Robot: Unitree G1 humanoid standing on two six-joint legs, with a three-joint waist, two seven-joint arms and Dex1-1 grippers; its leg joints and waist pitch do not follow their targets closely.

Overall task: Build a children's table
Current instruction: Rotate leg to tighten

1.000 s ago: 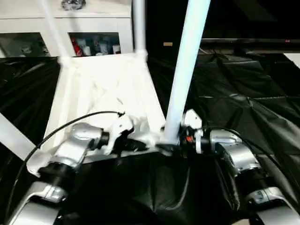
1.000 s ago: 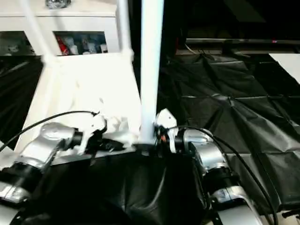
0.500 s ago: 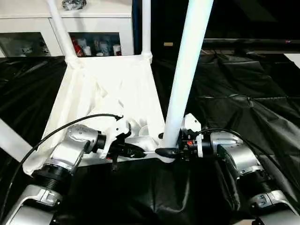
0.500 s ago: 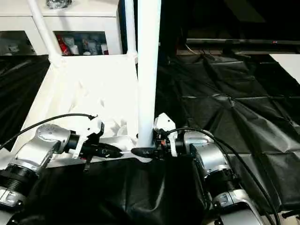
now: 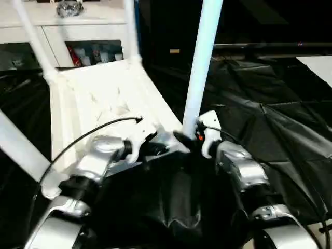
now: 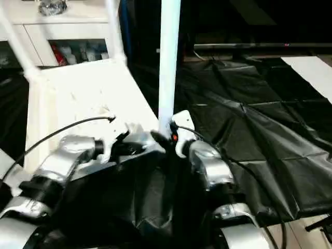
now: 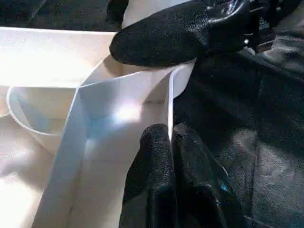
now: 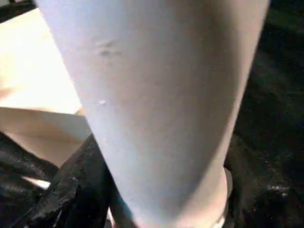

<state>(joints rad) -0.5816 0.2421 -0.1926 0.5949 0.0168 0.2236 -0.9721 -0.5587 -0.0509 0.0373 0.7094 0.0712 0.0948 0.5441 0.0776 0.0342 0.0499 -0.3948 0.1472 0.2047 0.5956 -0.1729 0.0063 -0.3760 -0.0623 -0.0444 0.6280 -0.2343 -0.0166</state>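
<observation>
The tabletop [image 5: 98, 98] lies underside up on the black sheet [image 5: 270, 119]; my right gripper [image 5: 188, 140] clasps the near-corner leg [image 5: 199, 67] at its base, my left gripper [image 7: 172, 142] pinches the rim closed. If I jerk, the leg could tilt out.

The tabletop [image 5: 98, 98] looks like smooth white plastic with a slight sheen along its thin ribs, and the upright leg [image 6: 168, 67] is a smooth white tube, faintly glossy, with a few tiny pits in its skin seen close up. Around them lies a black sheet [image 5: 270, 119], thin, creased and shiny like plastic film, catching light on its folds. The robot's forearms [image 5: 241, 168] are brushed silver metal, the left gripper [image 7: 170, 142] has black, matt, rubbery fingers, and the cabinet [image 5: 88, 31] behind is flat white with glass fronts.
</observation>
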